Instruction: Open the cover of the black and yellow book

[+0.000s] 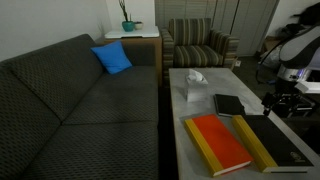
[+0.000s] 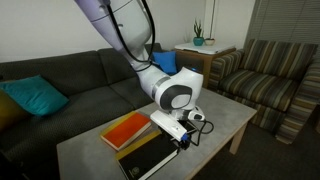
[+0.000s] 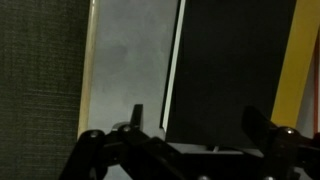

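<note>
The black and yellow book (image 1: 278,146) lies closed on the grey coffee table (image 1: 200,105), with its yellow spine strip beside the orange-red book. In the wrist view its black cover (image 3: 230,70) lies flat, with white page edges on the left and the yellow spine on the right. My gripper (image 3: 196,125) is open over the book's far end. One finger is over the table beside the page edge, the other over the cover. The gripper (image 1: 279,100) (image 2: 186,134) hovers low over the book (image 2: 148,160) in both exterior views.
An orange-red book (image 1: 218,142) (image 2: 127,129) lies next to the black and yellow one. A small black book (image 1: 229,105) and a white tissue box (image 1: 193,85) lie farther along the table. A dark sofa (image 1: 70,100) runs along one side of the table, and a striped armchair (image 1: 200,42) stands at its end.
</note>
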Robot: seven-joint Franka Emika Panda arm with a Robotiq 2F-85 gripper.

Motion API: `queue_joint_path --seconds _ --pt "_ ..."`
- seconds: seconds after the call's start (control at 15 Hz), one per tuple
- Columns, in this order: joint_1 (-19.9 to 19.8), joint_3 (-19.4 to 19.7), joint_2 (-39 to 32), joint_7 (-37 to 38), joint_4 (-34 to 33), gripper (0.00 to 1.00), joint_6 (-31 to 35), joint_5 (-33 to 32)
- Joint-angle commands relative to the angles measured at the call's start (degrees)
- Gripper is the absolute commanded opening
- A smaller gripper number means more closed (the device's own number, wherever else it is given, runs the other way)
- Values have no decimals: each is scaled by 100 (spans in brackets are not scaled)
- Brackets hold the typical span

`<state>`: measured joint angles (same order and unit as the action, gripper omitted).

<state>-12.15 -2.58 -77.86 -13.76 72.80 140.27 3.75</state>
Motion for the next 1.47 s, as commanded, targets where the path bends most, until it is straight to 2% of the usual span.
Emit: queue_joint_path --seconds 0.0,0.2,0.27,0.87,1.4 --pt "-124 -122 -592 184 -513 100 398 181" --pt "-165 -157 -904 283 -792 100 467 226" --pt "-196 -175 -629 271 -366 100 634 262" --pt "-724 -777 -666 -193 -455 100 602 575" --pt "-900 -913 -666 -432 -469 100 534 723"
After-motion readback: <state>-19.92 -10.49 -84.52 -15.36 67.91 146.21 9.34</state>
